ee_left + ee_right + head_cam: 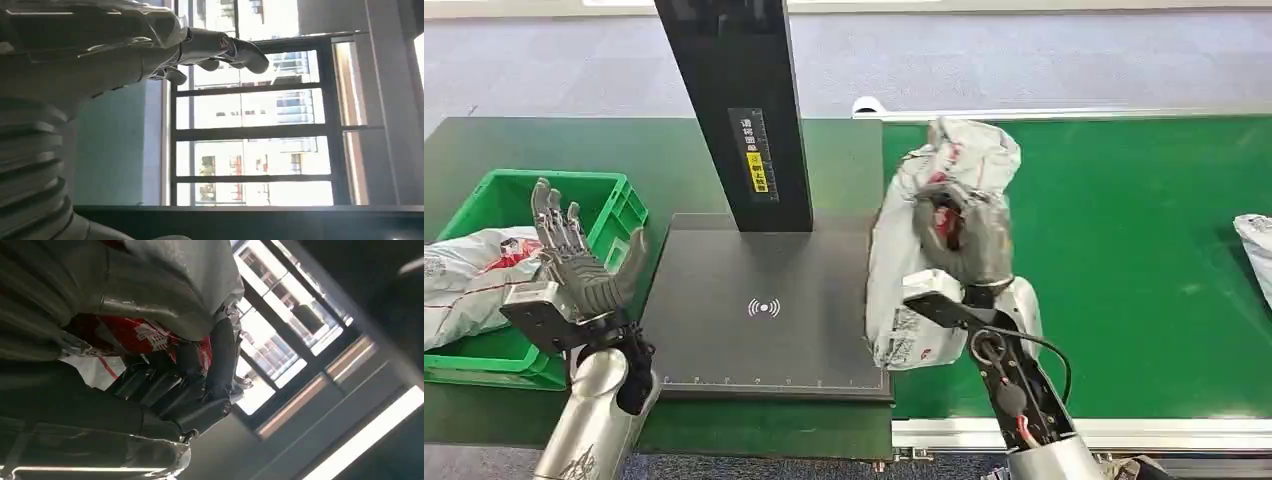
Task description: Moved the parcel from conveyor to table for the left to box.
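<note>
Head view, parcel: the crumpled white plastic mailer bag with red print [924, 250] is held up over the seam where the green conveyor belt [1144, 250] meets the dark scanner plate [764, 310] on the counter.
Our right hand: our right hand [964, 240] grips the bag near its middle, fingers curled into the folds; the right wrist view shows dark fingers [220, 360] wrapped in white and red film.
Our left hand: our left hand [579, 255] is raised, fingers spread, holding nothing, beside the green plastic crate [614, 200].
Handling: we judge it soft, light and slippery; a bunched mid-body grasp suits it.
Hidden: its contents and lower end are hard to make out.
</note>
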Tool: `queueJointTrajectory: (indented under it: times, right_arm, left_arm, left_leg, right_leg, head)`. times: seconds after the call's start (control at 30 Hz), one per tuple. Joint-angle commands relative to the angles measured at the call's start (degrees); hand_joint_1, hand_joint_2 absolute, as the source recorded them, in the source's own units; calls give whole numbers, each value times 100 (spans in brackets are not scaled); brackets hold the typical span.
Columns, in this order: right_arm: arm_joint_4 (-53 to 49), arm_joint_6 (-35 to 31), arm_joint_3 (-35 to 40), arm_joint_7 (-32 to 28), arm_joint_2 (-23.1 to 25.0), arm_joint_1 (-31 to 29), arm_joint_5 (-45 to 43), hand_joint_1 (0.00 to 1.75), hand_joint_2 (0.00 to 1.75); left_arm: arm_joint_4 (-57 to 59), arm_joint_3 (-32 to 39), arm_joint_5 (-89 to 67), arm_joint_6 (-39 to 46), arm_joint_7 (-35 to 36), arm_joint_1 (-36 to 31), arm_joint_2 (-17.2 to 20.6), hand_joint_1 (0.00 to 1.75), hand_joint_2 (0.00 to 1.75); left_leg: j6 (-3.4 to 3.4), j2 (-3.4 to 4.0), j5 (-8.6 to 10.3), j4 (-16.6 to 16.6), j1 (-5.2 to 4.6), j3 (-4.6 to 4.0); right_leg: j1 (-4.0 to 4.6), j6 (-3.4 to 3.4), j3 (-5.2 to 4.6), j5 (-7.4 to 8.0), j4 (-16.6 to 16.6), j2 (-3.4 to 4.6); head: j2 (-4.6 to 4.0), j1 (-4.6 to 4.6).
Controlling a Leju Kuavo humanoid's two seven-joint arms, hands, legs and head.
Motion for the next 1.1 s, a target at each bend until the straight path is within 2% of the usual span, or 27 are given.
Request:
queueJointTrajectory:
  times: [0.03,0.07,0.1,0.13,0.23,0.67,0.83,0.93,1.1]
  right_arm:
    - [3385,46,2148,627,616,-1909,1778,175,175]
    - [3628,87,2298,696,692,-1959,1929,175,175]
    - [3942,-179,2704,956,712,-2105,2476,175,175]
    - [4090,-228,2773,1048,771,-2117,2561,175,175]
    - [4427,-50,2807,1042,968,-2168,2512,175,175]
    - [4433,-56,2813,1051,980,-2161,2517,175,175]
    - [4732,225,3341,1358,1238,-2031,3005,175,175]
    - [4789,-26,3282,1478,1233,-2002,2951,175,175]
    - [4801,-395,3332,1279,1170,-1919,3012,175,175]
  left_arm:
    - [792,-144,217,-68,-5,-641,-91,0,175]
    - [843,-168,222,-95,-5,-677,-111,0,175]
    - [897,-199,222,-168,-5,-712,-136,0,175]
    - [936,-241,196,-175,-5,-742,-163,0,175]
    - [947,-357,-23,-37,-5,-805,-227,0,175]
    - [953,-363,-25,-32,-5,-811,-234,0,175]
    - [1223,-534,93,-159,-5,-993,-213,0,175]
    - [1395,-657,116,-190,-5,-1087,-205,0,175]
    - [1721,-792,365,-446,-5,-1217,-198,0,175]
  left_leg:
    - [0,25,15,-6,-2,-1]
    - [-1,16,12,-2,1,3]
    - [1,15,22,-7,1,-4]
    - [1,4,16,-3,1,1]
    - [2,-3,17,-4,2,-2]
    - [1,-15,19,2,-1,-18]
    - [0,-8,13,1,1,-6]
    - [1,-17,16,0,-1,-9]
    - [3,-22,23,-2,1,-14]
  right_leg:
    - [-1,-3,-13,18,0,18]
    - [1,-5,-7,12,1,12]
    - [2,-6,-14,19,-4,7]
    - [2,-4,-5,11,-2,1]
    - [3,-2,-4,11,-4,-6]
    - [1,-4,-17,9,2,-18]
    - [2,-3,-8,6,1,-9]
    - [0,-2,-9,5,1,-18]
    - [2,-2,-9,11,-4,-27]
  head:
    - [0,-2]
    - [0,-2]
    - [0,0]
    - [0,-4]
    - [0,-2]
    - [0,-2]
    - [0,-2]
    - [0,-2]
    - [0,-2]
